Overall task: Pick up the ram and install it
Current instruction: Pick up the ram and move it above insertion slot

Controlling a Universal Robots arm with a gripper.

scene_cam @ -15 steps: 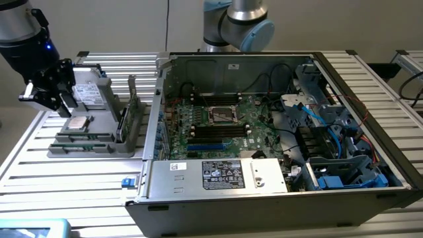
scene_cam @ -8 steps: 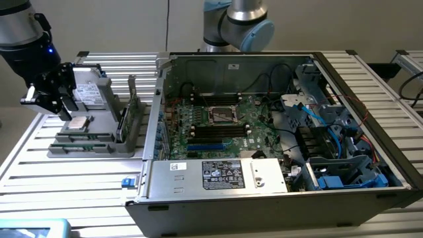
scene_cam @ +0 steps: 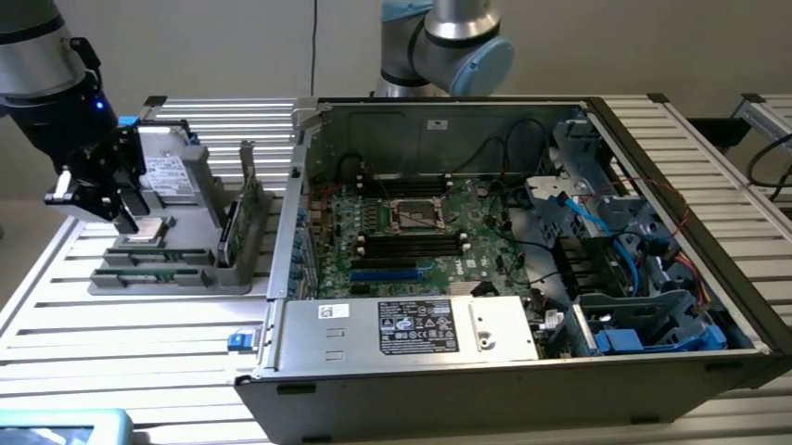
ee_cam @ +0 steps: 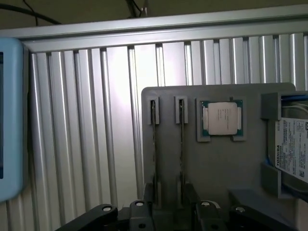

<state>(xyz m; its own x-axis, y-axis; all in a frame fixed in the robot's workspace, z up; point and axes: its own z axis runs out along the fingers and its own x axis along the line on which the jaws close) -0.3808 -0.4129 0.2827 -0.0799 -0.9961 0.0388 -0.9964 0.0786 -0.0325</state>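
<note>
Tool (ee_cam: 172, 208) near slotted ram (ee_cam: 153, 139), beside drive (ee_cam: 291, 150) (TOSHIBA label)

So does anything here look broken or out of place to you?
Nothing stands out. The computer case lies open on its side. In the gray holder beside it, the ram sticks stand on edge in their slots and the processor chip sits square in its recess. The gripper hangs just above that holder.

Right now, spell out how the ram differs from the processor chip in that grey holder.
The ram stands on edge in a narrow slot; the processor chip lies flat, face up. The ram shows as a long thin line; the processor chip is a square silver plate with a green rim. Both sit in the grey holder.
</note>
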